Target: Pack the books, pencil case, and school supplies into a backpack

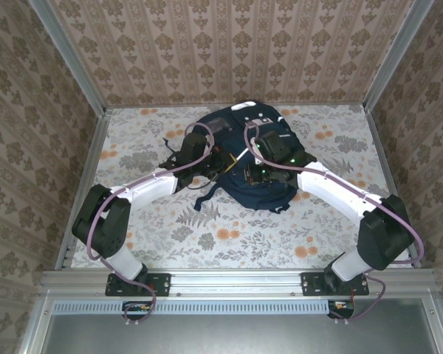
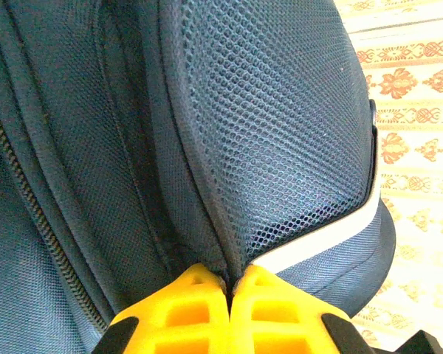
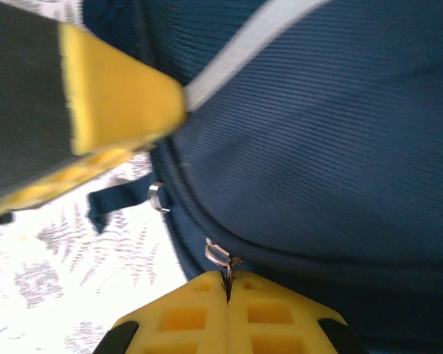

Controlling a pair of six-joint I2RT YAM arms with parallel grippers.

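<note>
The left gripper (image 2: 229,286) was clamped on a seam fold of the backpack (image 2: 74,147), just beside its mesh pocket (image 2: 280,133). The right gripper (image 3: 226,286) was pinched on a metal zipper pull (image 3: 218,256). The backpack lay mid-table (image 1: 207,236), toward the far edge.

You have open table (image 1: 229,236) in front of the backpack (image 1: 232,122), between the two arms. There is more room at both far corners, beside the left wall (image 1: 29,110) and the right wall (image 1: 421,110). The middle is crowded: the left gripper (image 2: 229,291) and right gripper (image 3: 226,284) sit pinched onto the backpack, close beside each other. A loose strap (image 1: 205,199) trails off the bag's near edge.
</note>
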